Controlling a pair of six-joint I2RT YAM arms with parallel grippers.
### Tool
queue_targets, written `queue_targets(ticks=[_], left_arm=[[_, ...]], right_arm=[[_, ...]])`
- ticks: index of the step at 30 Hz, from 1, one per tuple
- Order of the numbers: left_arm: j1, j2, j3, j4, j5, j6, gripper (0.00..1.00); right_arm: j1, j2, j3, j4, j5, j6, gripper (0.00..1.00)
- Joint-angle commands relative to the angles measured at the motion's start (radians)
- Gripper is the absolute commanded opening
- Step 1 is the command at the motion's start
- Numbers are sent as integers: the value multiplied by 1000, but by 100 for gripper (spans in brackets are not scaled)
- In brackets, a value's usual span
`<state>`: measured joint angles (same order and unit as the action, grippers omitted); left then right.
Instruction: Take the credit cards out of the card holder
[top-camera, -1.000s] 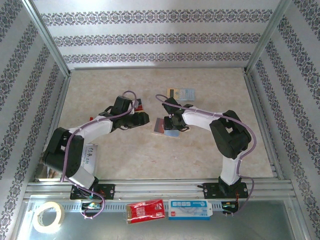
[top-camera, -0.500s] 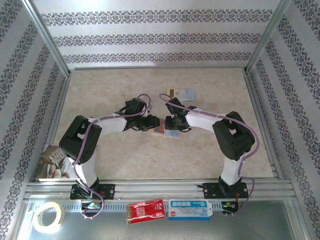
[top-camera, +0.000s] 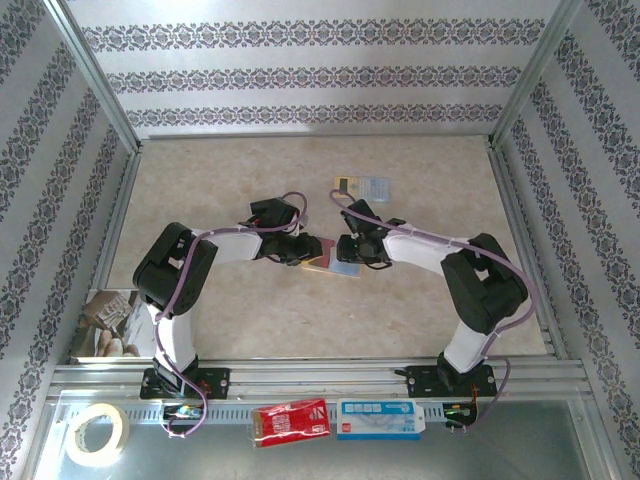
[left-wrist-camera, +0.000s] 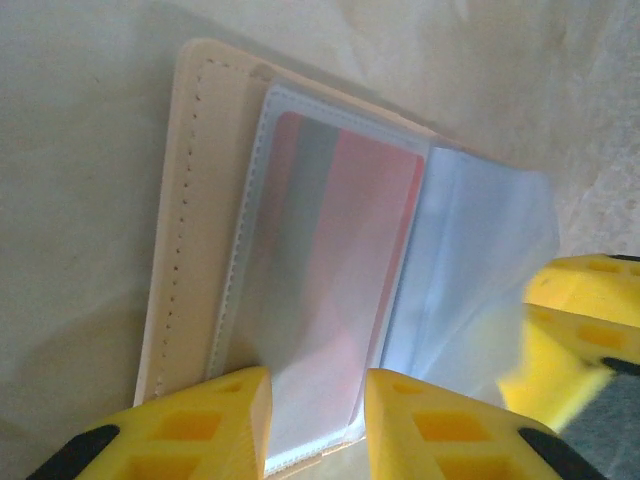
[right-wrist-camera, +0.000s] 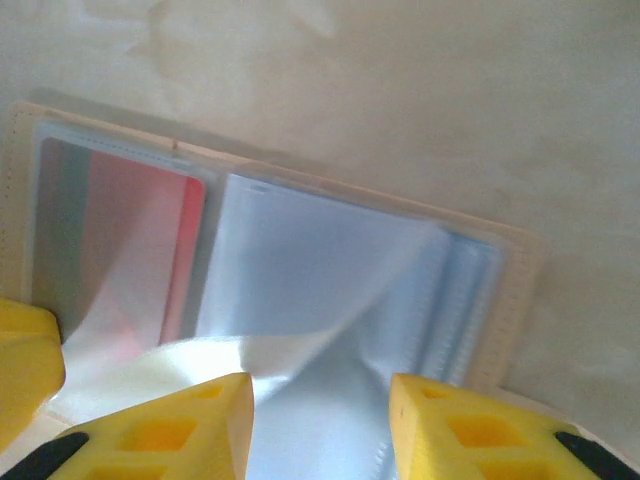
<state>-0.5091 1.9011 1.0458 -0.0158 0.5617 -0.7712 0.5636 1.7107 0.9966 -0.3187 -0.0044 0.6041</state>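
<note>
The left end effector stands partly open, its two yellow fingers astride the near end of a clear sleeve, and it grips nothing that I can see. In this sleeve lies a dark red credit card, inside the open card holder, which lies flat in the middle of the table. The right end effector is just beside it, over the right half, with a pale loose leaf raised between its fingers. Whether it pinches the leaf I cannot tell. I judge the step is drawing the card out: one side should press the holder down while the other takes only the card edge. Between the two end effectors there is little room. Free table lies near and left, and a yellow-and-blue flat device lies apart on the far side.
</note>
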Motion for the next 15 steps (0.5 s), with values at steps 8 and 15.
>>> queue_targets(ticks=[8,15], left_arm=[[-8,-16,21,-21,30,1,31],[-32,-13,66,-7,73,-7,31]], right_arm=[[-48,-187,-97,48,94,46,42],[-59,-260,-111,63,90,51,44]])
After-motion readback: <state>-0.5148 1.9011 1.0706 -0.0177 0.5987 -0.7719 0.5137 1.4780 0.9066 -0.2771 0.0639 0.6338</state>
